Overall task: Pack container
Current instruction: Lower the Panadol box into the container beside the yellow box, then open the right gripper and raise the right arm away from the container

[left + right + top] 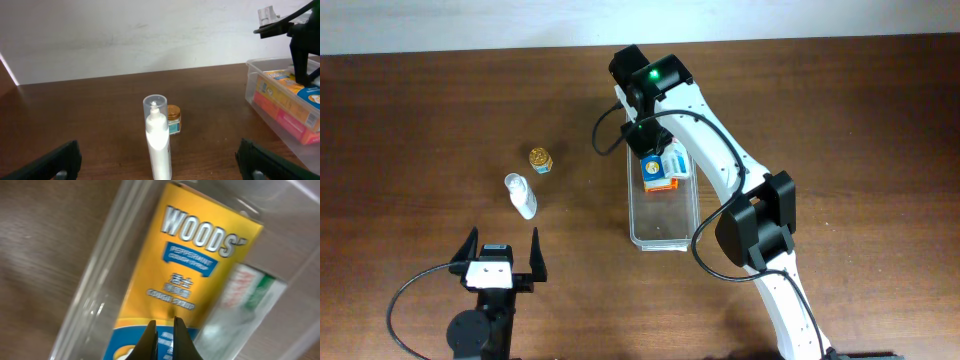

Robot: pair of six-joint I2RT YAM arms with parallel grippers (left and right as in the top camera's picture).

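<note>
Right gripper (164, 330) jaws pressed together, nothing pinched, tips over the yellow box (195, 265) at the 12 o'clock end of the container (665, 225), which lies mid-table. Best to nudge gently, clear of the wall. Left gripper (503, 245) is spread wide at 7 o'clock, with the bottle (521, 195) and jar (541, 159) unpacked.

The dark wooden table (420, 120) is carrying three things, seen from overhead. The clear container (660, 232) is sitting just past centre, its long sides running from 12 to 6 o'clock. A small gold-lidded jar (541, 159) is standing apart at its 9 o'clock. A white bottle (521, 195) is resting near the jar's 7 o'clock.
</note>
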